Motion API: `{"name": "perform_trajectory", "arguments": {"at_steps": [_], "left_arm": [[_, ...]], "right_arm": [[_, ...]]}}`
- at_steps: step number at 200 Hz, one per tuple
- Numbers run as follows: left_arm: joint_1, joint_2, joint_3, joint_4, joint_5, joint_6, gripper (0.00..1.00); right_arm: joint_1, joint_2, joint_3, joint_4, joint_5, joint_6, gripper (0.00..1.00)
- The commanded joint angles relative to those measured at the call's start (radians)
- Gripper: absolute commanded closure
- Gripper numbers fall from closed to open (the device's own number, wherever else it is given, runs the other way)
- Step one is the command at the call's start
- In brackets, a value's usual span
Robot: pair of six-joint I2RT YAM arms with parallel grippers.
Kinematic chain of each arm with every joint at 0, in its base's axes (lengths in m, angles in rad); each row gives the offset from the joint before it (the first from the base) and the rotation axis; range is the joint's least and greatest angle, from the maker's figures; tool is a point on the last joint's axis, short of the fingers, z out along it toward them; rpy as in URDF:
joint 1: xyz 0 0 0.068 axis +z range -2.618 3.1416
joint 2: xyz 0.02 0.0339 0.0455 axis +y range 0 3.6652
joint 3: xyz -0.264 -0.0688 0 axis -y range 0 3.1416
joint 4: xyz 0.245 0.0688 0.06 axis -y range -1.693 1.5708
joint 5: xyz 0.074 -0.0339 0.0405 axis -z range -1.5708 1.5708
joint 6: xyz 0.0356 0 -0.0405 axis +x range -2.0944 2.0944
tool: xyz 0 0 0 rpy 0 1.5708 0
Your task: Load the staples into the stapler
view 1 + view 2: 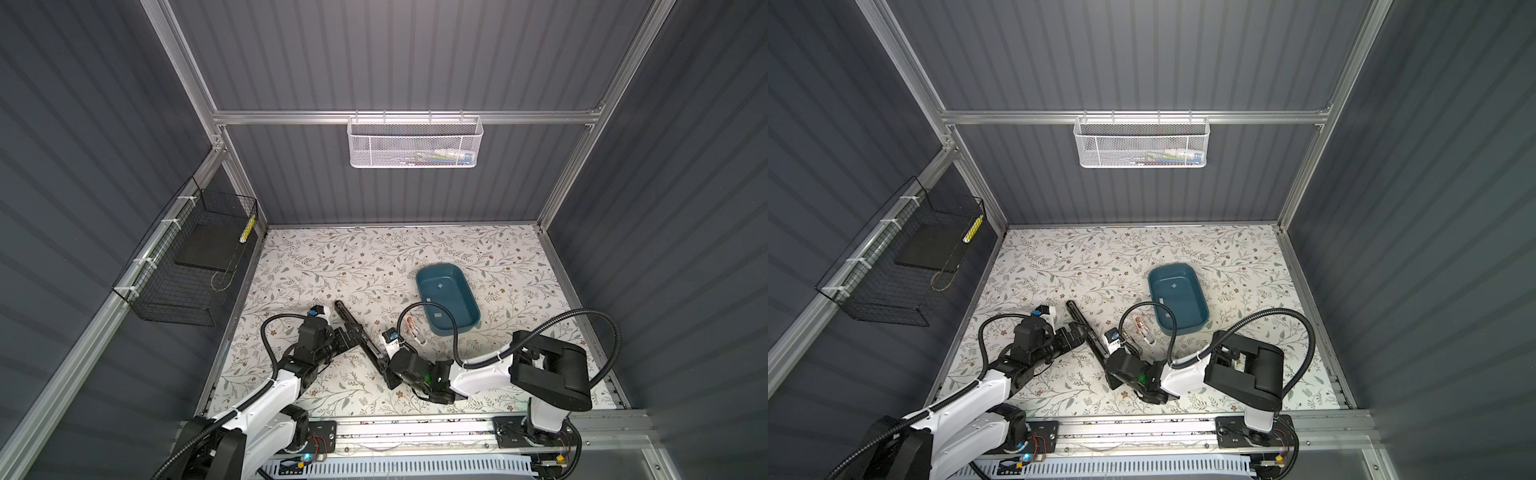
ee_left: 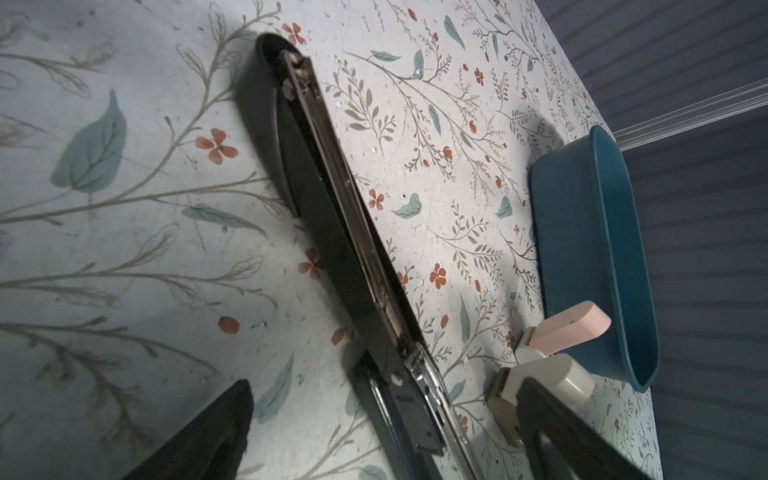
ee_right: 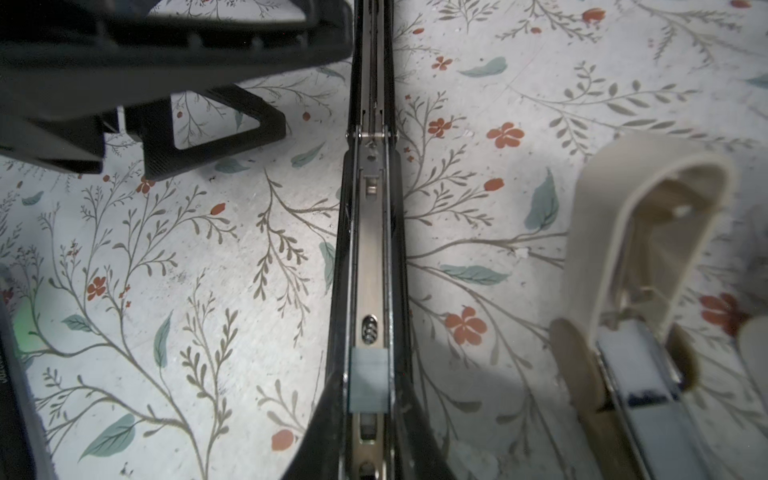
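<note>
Two pincers work at a black stapler (image 3: 374, 257) laid open on the floral tabletop (image 1: 332, 257); the right pincer (image 3: 369, 401) is pressed in on a short grey strip of staples (image 3: 369, 374) sitting in the stapler's metal channel; the left pincer (image 1: 349, 333) stands spread wide and empty just beside the stapler's middle; a cream stapler (image 1: 415, 330), also open, lies near on the right, and beyond it a teal tray (image 1: 453, 305) holds three more strips (image 1: 440, 285).
</note>
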Motion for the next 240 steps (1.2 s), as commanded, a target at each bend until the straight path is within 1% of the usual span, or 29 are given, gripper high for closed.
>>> {"name": "perform_trajectory", "arguments": {"at_steps": [1,63,111,134,137,142,156,167,186,206,221,240], "left_arm": [[0.003,0.050,-0.005,0.072,0.006,-0.008,0.01],[0.003,0.221,0.012,0.214,0.009,-0.006,0.01],[0.003,0.366,0.036,0.332,0.020,-0.004,0.01],[0.004,0.394,0.049,0.347,-0.006,0.008,0.01],[0.004,0.393,0.053,0.341,-0.013,0.011,0.01],[0.004,0.392,0.059,0.332,-0.027,0.021,0.01],[0.004,0.388,0.067,0.326,-0.066,0.040,0.05],[0.006,0.386,0.078,0.327,-0.074,0.063,0.07],[0.006,0.394,0.097,0.351,-0.059,0.085,0.10],[0.006,0.401,0.118,0.380,-0.021,0.104,0.19],[0.009,0.385,0.133,0.375,-0.021,0.132,0.25],[0.012,0.356,0.157,0.344,-0.032,0.182,0.30]], "right_arm": [[-0.001,-0.007,-0.012,0.013,-0.027,0.025,0.98],[0.007,-0.004,0.000,-0.013,-0.030,0.008,1.00],[0.030,-0.003,-0.001,0.000,-0.025,-0.048,1.00],[0.030,-0.005,-0.002,-0.001,-0.013,-0.065,1.00],[0.056,-0.007,-0.003,-0.001,-0.012,-0.067,1.00],[0.061,-0.009,-0.005,-0.001,-0.010,-0.069,1.00],[0.066,-0.018,-0.017,0.007,-0.007,-0.079,1.00],[0.073,-0.023,-0.027,0.019,-0.004,-0.090,1.00],[0.087,-0.023,-0.032,0.025,0.006,-0.117,1.00],[0.098,-0.014,-0.036,0.040,0.018,-0.143,1.00],[0.100,-0.007,-0.056,0.084,0.018,-0.157,1.00],[0.100,0.003,-0.072,0.125,0.014,-0.169,0.99]]}}
